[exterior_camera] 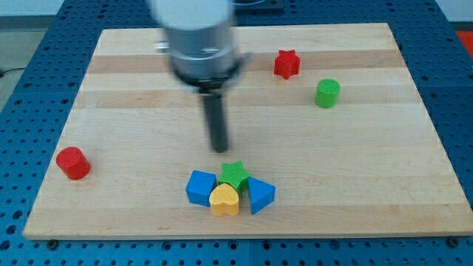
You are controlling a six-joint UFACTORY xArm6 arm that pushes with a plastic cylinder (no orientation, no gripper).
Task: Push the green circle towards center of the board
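- Green circle (327,93), a short cylinder, stands toward the view's upper right of the wooden board (133,148), alone and upright.
- Just up and to the view's left of it sits a red star (287,64), near but not touching.
- My tip (219,150) moves near the board's middle, blurred, touching no block and well apart from the green circle.
- Just below my tip a cluster huddles: green star (235,174), blue cube (200,188), yellow heart (225,200) and blue triangle (260,195), pressed together.
- At the view's left edge stands a red cylinder (73,162), alone.
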